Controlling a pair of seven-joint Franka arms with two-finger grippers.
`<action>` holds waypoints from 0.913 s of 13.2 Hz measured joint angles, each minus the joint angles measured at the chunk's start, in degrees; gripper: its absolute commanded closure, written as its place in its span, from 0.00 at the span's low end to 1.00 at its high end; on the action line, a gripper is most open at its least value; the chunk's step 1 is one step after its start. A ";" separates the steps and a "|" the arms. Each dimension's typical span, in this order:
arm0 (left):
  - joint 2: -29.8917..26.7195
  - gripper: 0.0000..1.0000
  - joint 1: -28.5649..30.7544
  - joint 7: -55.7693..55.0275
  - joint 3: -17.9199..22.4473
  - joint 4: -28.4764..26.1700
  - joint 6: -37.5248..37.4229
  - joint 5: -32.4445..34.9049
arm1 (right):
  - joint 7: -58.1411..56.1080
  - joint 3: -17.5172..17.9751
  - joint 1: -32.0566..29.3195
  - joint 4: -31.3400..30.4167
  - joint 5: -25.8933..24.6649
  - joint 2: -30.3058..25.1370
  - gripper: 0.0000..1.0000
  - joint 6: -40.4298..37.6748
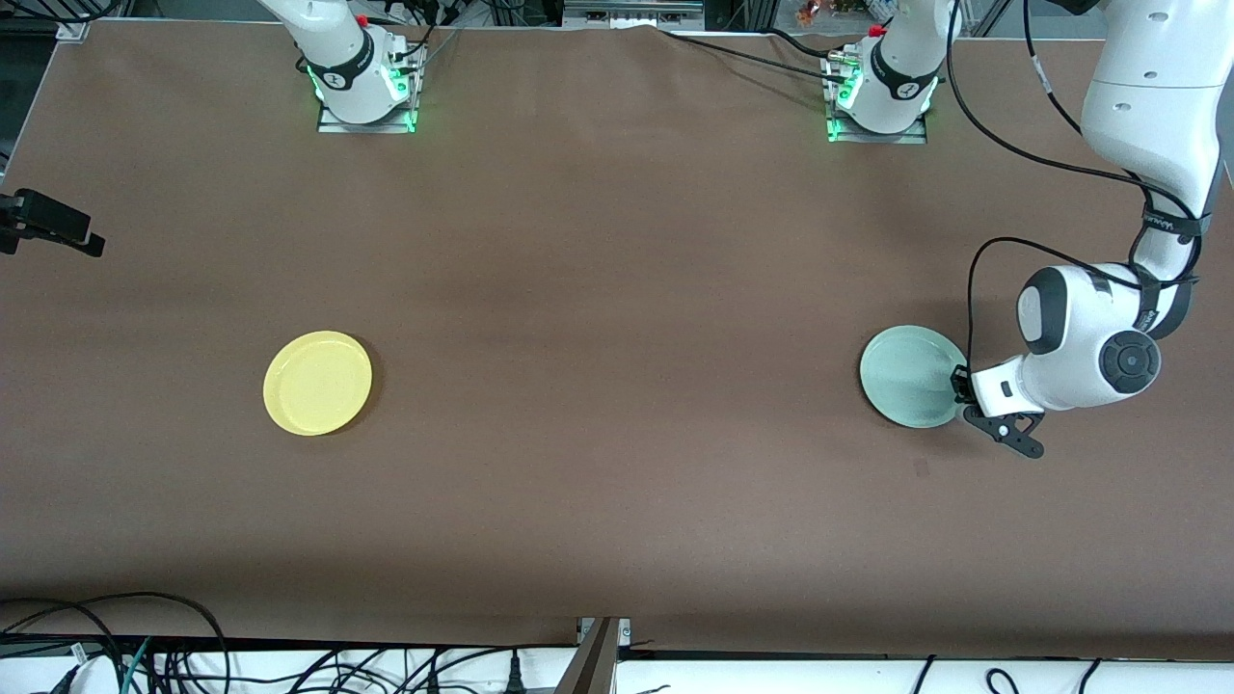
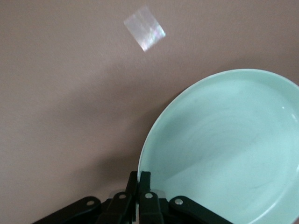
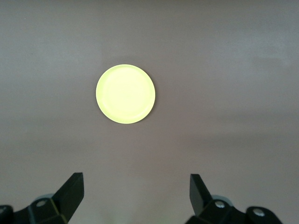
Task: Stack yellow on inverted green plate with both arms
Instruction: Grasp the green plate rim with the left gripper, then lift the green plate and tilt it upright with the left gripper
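Observation:
The pale green plate (image 1: 906,374) lies hollow side up on the brown table toward the left arm's end. My left gripper (image 1: 959,386) is low at its rim, on the side toward the left arm's end. In the left wrist view the left gripper (image 2: 138,179) is shut on the rim of the green plate (image 2: 224,149), one finger inside and one outside. The yellow plate (image 1: 317,382) lies hollow side up toward the right arm's end. My right gripper (image 3: 135,186) is open and empty, high over the table, with the yellow plate (image 3: 125,94) small below it. Its fingers are at the left edge of the front view.
A small shiny patch (image 2: 145,28) lies on the table (image 1: 617,289) near the green plate. My right gripper (image 1: 48,224) juts in at the right arm's end of the table. Cables (image 1: 145,646) hang along the table edge nearest the front camera.

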 measured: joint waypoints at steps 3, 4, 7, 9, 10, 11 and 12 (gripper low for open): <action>-3.89 1.00 -1.09 0.00 -0.58 2.37 -0.79 5.62 | 0.00 0.00 0.00 0.00 0.00 0.00 0.00 0.00; -5.13 1.00 -2.28 0.05 -0.73 3.63 -2.55 7.09 | 0.00 0.00 -0.01 0.00 0.00 0.00 0.00 0.00; -7.74 1.00 -8.85 -0.23 -1.00 10.01 -11.50 13.66 | 0.00 -0.01 -0.02 0.00 0.00 0.00 0.00 0.02; -8.23 1.00 -14.63 -3.25 -1.12 14.16 -19.31 17.62 | 0.00 -0.02 -0.03 0.00 0.00 0.00 0.00 0.02; -8.22 1.00 -17.49 -7.01 -1.19 15.31 -22.35 20.78 | 0.00 -0.02 -0.04 0.00 0.00 0.00 0.00 0.02; -8.22 1.00 -20.34 -11.27 -1.26 15.90 -24.90 24.22 | 0.00 -0.03 -0.04 0.00 0.00 0.00 0.00 0.02; -8.20 1.00 -23.46 -15.92 -1.31 16.13 -27.66 27.46 | 0.00 -0.03 -0.05 0.00 0.00 0.00 0.00 0.03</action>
